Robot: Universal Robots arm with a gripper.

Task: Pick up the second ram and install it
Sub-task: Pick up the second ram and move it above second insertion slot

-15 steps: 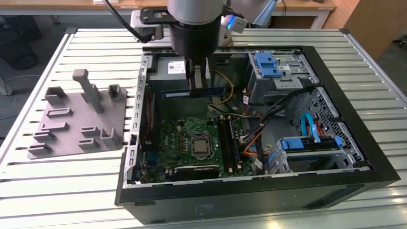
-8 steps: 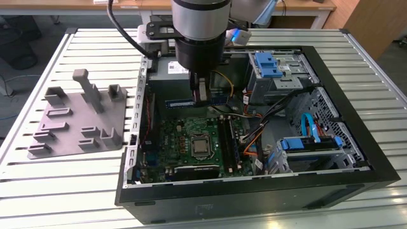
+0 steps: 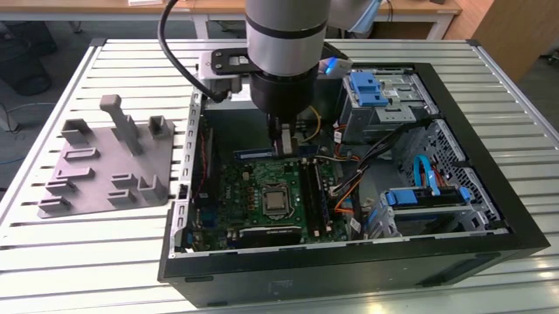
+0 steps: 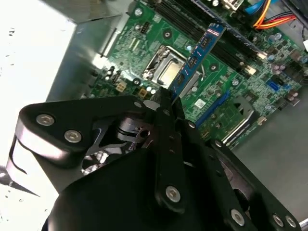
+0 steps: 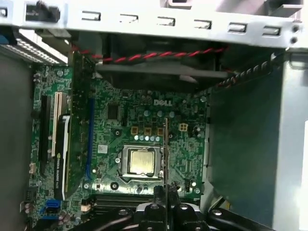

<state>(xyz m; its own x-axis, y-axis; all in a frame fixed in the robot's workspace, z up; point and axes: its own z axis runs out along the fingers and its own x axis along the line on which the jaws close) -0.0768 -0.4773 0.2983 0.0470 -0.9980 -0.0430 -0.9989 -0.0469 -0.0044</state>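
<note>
Pinching the ram [image 4: 199, 55], the gripper [image 4: 166, 100] is clamped against the blue stick's two faces in the second wrist view. The ram hangs over the motherboard [image 4: 139, 53], just beside its CPU socket [image 4: 169, 72] and near its black memory slots [image 4: 236, 50]. It looks clear of the board, though the angle leaves that uncertain. In the first wrist view the ram shows edge-on beside the socket. Well apart from the motherboard, outside the case [image 3: 515, 216], lies the grey tray [image 3: 96, 163].
</note>
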